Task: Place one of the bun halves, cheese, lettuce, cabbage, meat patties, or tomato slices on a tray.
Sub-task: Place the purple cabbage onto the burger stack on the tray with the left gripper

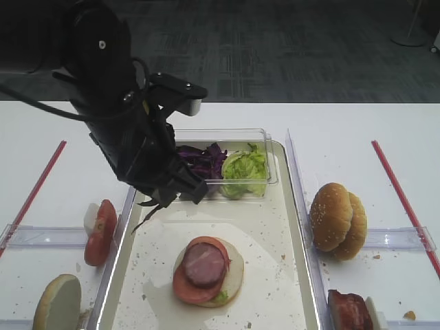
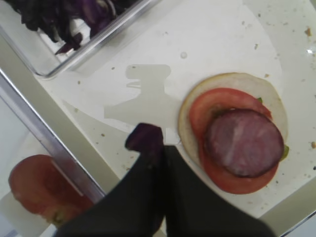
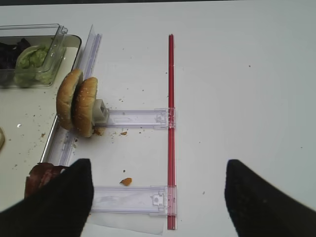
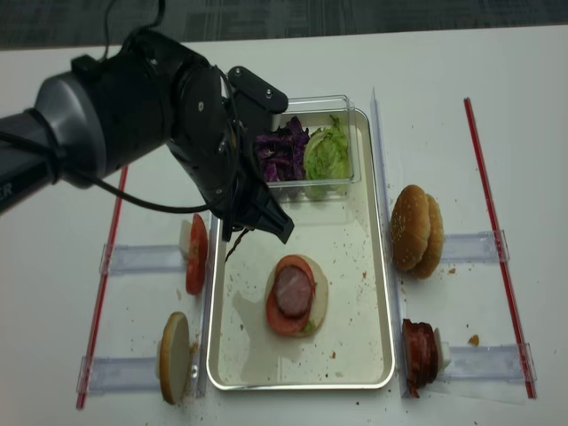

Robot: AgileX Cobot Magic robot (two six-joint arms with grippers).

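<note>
The left hand hangs over the tray near its far left corner, its fingers pressed together on a strip of purple cabbage that dangles from the tips. Just behind it, at the tray's far edge, a clear tub holds the cabbage heap beside the lettuce. Toward the tray's near middle lies a bun half topped with a tomato slice and a meat patty. On the counter, beyond the tray's left edge, more tomato slices stand on edge in a clear rack. Two bun halves stand beyond the right edge. The right hand hovers over the counter there, fingers spread and holding nothing.
</note>
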